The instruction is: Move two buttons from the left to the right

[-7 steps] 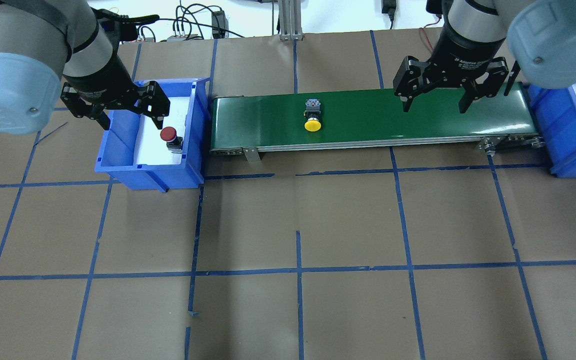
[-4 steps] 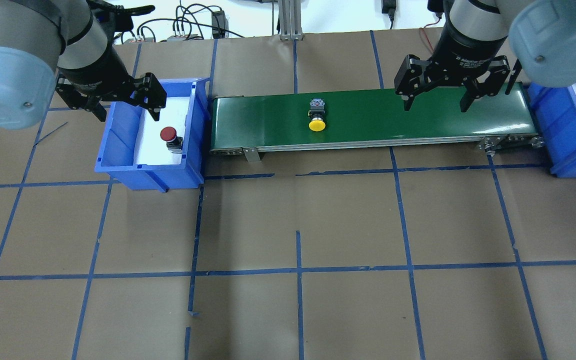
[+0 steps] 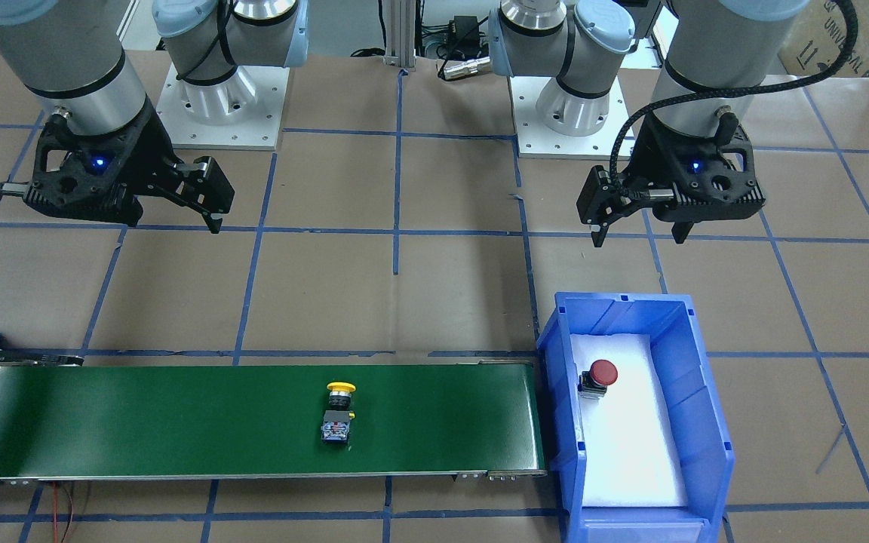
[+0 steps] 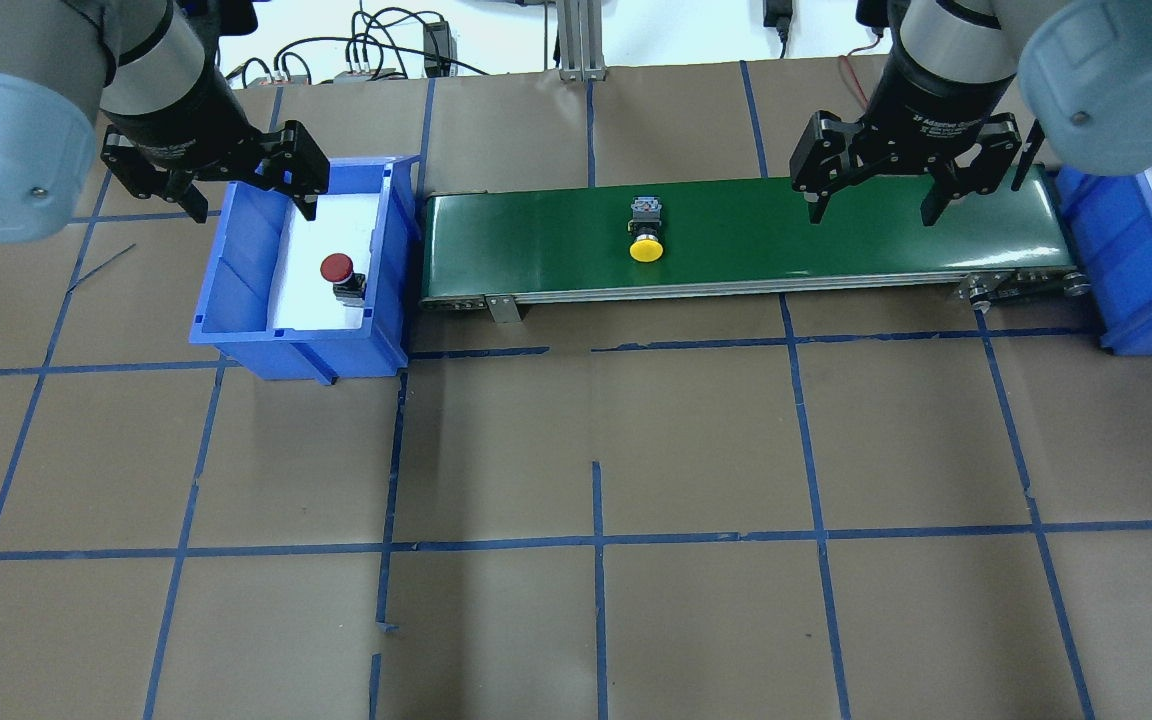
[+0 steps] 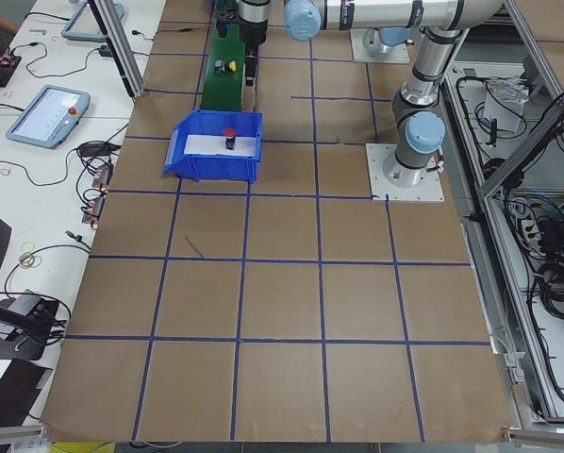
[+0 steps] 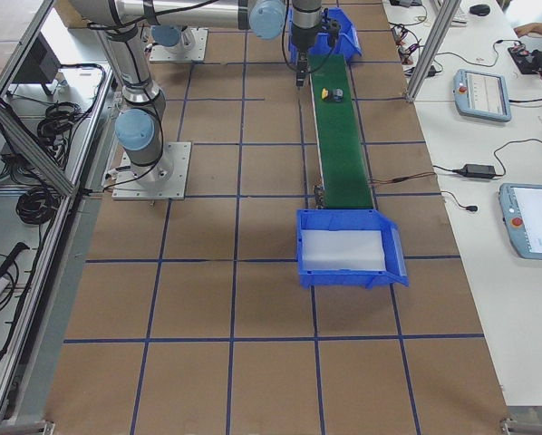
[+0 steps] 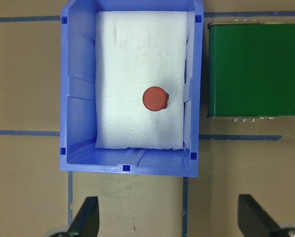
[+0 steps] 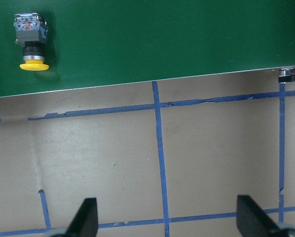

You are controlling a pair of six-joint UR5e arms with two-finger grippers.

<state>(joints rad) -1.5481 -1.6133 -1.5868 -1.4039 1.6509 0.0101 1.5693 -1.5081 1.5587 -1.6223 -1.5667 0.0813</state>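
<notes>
The yellow-capped button lies on its side on the green conveyor belt, near the middle; it also shows in the front-facing view and the right wrist view. The red-capped button stands in the left blue bin on white foam, also in the left wrist view. My left gripper is open and empty, high above the bin's robot-side edge. My right gripper is open and empty above the belt's right part, right of the yellow button.
A second blue bin with white foam stands at the belt's right end, with nothing in it in the exterior right view. Brown paper with blue tape lines covers the table. Cables lie along the far edge.
The yellow button has moved right along the belt. My left gripper has shifted up in the overhead view, away from the red button. My right gripper has barely moved.
</notes>
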